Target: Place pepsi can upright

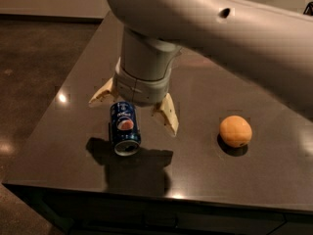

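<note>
The pepsi can (125, 128) lies on its side on the dark table (195, 170), its silver end facing the front edge. It is dark blue with a round red-white-blue logo on top. My gripper (134, 112) hangs open just above and behind the can, with one cream finger (101, 94) to the can's left and the other finger (167, 115) to its right. The fingers straddle the can's far end without touching it. The arm's wide grey body covers the table behind.
An orange (235, 130) sits on the table to the right of the gripper, well apart from the can. The table's front edge (146, 192) runs close below the can, and its left edge (54, 111) falls to a brown floor.
</note>
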